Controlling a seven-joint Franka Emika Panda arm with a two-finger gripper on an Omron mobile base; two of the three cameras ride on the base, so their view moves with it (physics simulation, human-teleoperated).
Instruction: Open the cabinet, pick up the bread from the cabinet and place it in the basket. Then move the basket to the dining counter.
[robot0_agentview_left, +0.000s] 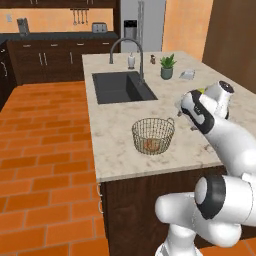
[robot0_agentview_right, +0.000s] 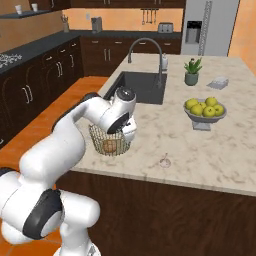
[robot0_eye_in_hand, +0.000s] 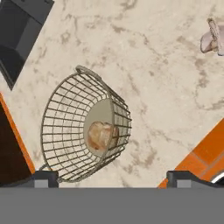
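Gripper (robot0_eye_in_hand: 112, 178): jaws spread wide, nothing between them, off to the right of the basket. Wire mesh basket (robot0_eye_in_hand: 83, 131): upright on the dining counter (robot0_agentview_left: 120, 150), near its front edge, at 6 o'clock from the sink (robot0_agentview_left: 122, 86). Bread roll (robot0_eye_in_hand: 101, 135): inside, on the basket's beige base. Fruit bowl (robot0_agentview_right: 205, 111): at 3 o'clock from the basket, well apart. Potted plant (robot0_agentview_left: 167, 66): farther back, beside the faucet (robot0_agentview_left: 129, 50).
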